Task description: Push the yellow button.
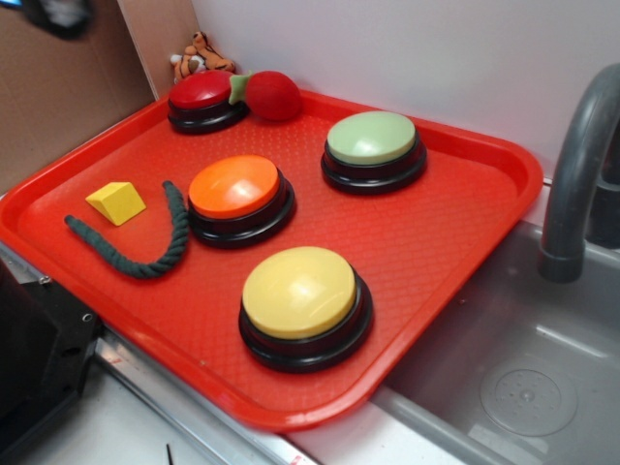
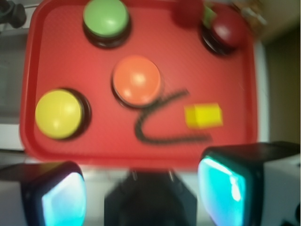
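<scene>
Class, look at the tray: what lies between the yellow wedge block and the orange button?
A curved piece of dark green rope lies between the yellow wedge block and the orange button. Both the exterior and wrist views show it.

Exterior angled down near red tray [image 1: 465,228], wrist overhead, both share tray

The whole wrist view is blurred. The red tray [image 2: 141,155] loses its top edge at the frame, and the gripper [image 2: 141,197] is cut off at the bottom. In the exterior view, the tap [image 1: 579,184] runs off the right edge.
</scene>
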You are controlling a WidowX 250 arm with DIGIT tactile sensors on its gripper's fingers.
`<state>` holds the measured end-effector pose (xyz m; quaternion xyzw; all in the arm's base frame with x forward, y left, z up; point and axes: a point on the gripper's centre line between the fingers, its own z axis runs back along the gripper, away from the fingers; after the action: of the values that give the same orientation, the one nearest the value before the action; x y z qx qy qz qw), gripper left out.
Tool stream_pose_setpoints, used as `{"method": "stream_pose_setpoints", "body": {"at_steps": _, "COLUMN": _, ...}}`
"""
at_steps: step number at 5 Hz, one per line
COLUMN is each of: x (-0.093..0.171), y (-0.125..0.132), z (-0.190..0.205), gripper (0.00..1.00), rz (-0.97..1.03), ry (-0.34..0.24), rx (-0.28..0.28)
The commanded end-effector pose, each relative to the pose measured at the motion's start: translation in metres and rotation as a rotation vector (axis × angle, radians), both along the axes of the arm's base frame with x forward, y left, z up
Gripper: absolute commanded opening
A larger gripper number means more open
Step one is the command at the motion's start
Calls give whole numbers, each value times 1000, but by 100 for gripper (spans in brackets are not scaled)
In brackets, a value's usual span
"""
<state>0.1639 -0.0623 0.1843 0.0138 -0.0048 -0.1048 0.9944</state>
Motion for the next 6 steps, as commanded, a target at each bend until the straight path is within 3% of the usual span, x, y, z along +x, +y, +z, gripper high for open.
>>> {"method": "stream_pose_setpoints", "body": {"at_steps": 1, "x": -8, "y": -77, "z": -47, "gripper": 100, "rz": -519, "ry": -150, "rx": -38}}
{"method": "stream_pose_setpoints", "body": {"at_steps": 2, "x": -30, "y": -73, "z": -59, "gripper": 100, "rz": -655, "ry": -189, "rx": -60}}
{"method": "stream_pose_setpoints", "body": {"at_steps": 5, "x": 7, "y": -78, "z": -125, "gripper": 100, "rz": -700, "ry": -15, "rx": -50}}
{"method": "stream_pose_setpoints", "body": {"at_steps": 6, "x": 5, "y": -80, "z": -126, "gripper": 100, "rz": -706, "ry": -14, "rx": -57}}
